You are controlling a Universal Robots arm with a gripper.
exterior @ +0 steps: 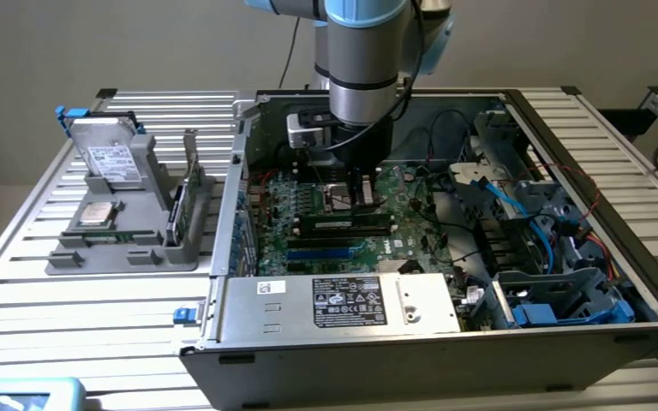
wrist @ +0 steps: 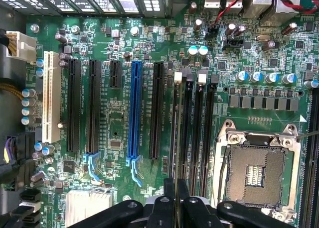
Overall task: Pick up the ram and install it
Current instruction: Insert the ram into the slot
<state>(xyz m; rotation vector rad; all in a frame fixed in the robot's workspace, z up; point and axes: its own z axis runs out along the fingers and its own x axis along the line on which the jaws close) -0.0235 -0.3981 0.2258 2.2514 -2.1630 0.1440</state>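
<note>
The open computer case (exterior: 421, 368) lies on the slatted tabletop (exterior: 78, 308); inside it lies the green motherboard (wrist: 119, 123), with a labelled silver power supply (exterior: 346, 301) against the case's near wall and a drive cage (exterior: 558, 295) with blue cables in its near corner at the exterior view's right; the arm reaches down into the case, and the gripper (wrist: 176, 188) is clenched on the ram (wrist: 175, 138); the ram stands on edge along the outermost of the memory slots (wrist: 199, 128), on the side of the blue expansion slot (wrist: 134, 113), with the processor socket (wrist: 256, 173) beyond the other slots; whether it is fully seated I cannot tell; beside the case, toward the tabletop's edge at the exterior view's left, a grey tray (exterior: 134, 257) holds a hard drive (exterior: 106, 154), a square silver processor (exterior: 98, 214) and an upright expansion card (exterior: 188, 188)
</note>
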